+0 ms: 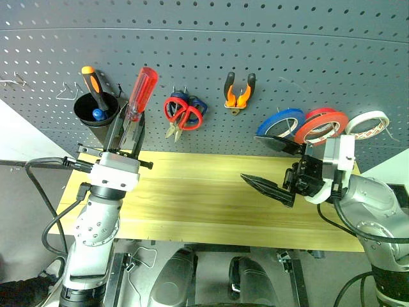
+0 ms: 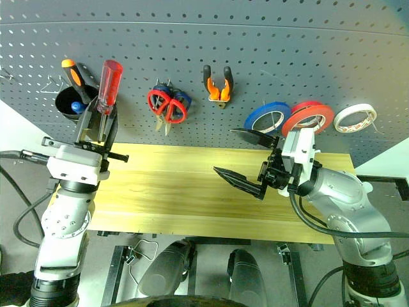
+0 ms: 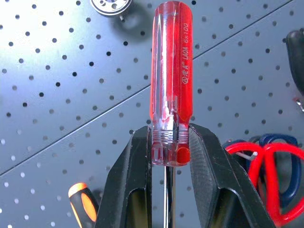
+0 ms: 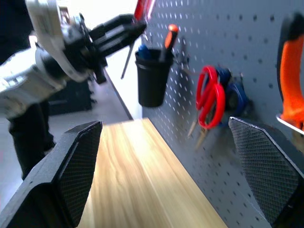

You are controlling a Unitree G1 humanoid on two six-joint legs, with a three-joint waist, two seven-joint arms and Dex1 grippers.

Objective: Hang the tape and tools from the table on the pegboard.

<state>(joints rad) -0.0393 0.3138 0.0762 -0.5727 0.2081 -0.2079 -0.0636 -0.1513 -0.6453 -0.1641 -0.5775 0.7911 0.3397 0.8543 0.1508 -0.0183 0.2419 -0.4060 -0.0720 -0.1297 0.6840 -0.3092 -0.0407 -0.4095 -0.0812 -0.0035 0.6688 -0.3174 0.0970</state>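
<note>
Left eye view gives you the whole bench: your left gripper (image 1: 130,128) is raised in front of the pegboard (image 1: 268,57), its two black fingers (image 3: 137,180) clamped on the base of the red-handled screwdriver (image 1: 141,93), handle up and steel shaft running down between the fingers. The screwdriver sits just beside the black cup (image 1: 96,110) hanging on the board, which holds the bigger orange-and-black-handled screwdriver (image 1: 94,87) and something blue.

Your right gripper (image 1: 276,166) is over the right part of the table (image 1: 192,204), pointing toward the left, its jaws spread wide and holding nothing.

On the board you can see the red-handled scissors (image 1: 183,114) hanging in front of the blue-handled scissors (image 1: 193,103), blades down. To their right the orange-and-black-handled pliers (image 1: 239,91) hang in a small bracket. Further right, four rolls hang in a row: the blue roll (image 1: 280,121), two red rolls of tape (image 1: 321,125) one behind the other, and the white roll (image 1: 367,123) at the end.

The visible tabletop carries no tools.
</note>
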